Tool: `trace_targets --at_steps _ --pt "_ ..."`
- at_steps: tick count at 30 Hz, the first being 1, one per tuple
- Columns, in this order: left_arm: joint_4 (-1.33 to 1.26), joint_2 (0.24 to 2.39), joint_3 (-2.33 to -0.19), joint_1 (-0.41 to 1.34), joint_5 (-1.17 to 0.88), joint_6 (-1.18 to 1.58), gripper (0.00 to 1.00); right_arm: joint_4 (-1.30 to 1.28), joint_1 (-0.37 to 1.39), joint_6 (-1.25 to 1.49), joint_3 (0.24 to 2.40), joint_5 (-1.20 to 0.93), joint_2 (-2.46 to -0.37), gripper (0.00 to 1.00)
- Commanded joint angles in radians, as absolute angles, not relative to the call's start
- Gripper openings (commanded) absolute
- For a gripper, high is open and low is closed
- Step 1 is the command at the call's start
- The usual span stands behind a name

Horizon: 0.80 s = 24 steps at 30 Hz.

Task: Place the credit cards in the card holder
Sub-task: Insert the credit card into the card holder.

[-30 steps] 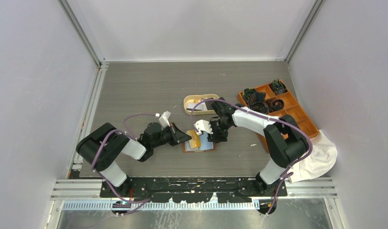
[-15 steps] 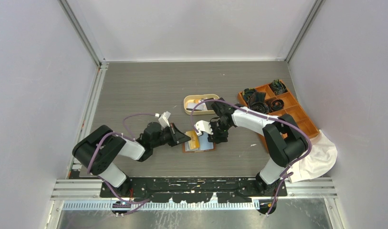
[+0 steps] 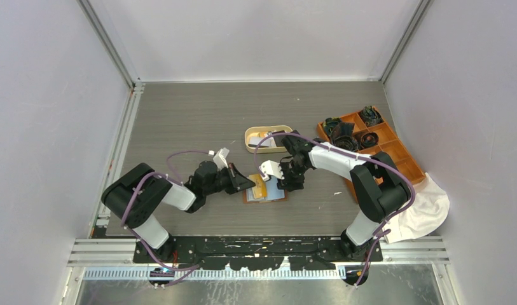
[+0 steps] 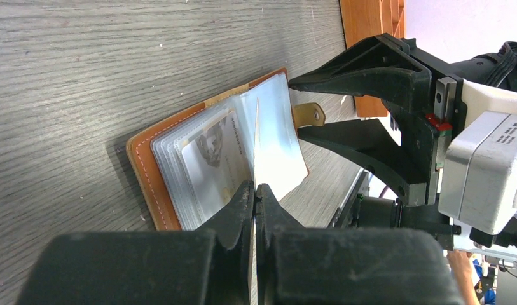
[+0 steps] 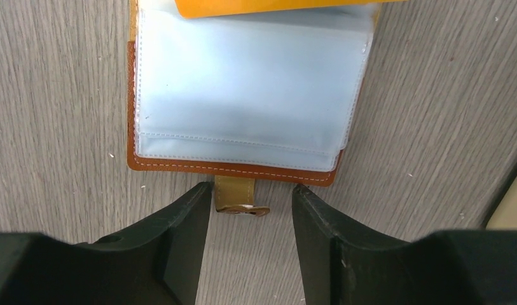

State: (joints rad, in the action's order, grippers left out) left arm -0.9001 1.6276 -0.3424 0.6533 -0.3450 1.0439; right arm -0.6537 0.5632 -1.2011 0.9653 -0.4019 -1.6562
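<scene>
The brown leather card holder (image 3: 268,194) lies open on the table, its clear sleeves up (image 4: 205,152) (image 5: 243,95). My left gripper (image 3: 250,184) (image 4: 255,187) is shut on an orange credit card (image 3: 260,185), held on edge over the open sleeves. The card looks like a thin line in the left wrist view (image 4: 256,136) and shows at the top of the right wrist view (image 5: 275,6). My right gripper (image 3: 287,182) (image 5: 251,197) is open at the holder's right edge. The holder's snap tab (image 5: 240,198) lies between its fingers, apart from them.
A cream oval tray (image 3: 248,135) behind the holder holds more cards (image 3: 263,140). An orange compartmented box (image 3: 405,162) with black coiled items stands at the right. A white cloth (image 3: 427,213) lies at the near right.
The left arm's elbow has shifted a little. The grippers, card and holder stay about where they were.
</scene>
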Motion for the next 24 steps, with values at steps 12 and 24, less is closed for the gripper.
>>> trace_targets --at_steps 12,24 --pt "-0.764 1.605 -0.389 0.652 -0.356 1.036 0.0 -0.672 0.564 -1.209 0.992 -0.42 -1.651 0.55" --pt "-0.625 1.551 -0.421 0.652 -0.337 0.973 0.0 -0.678 0.569 -1.21 0.996 -0.421 -1.656 0.54"
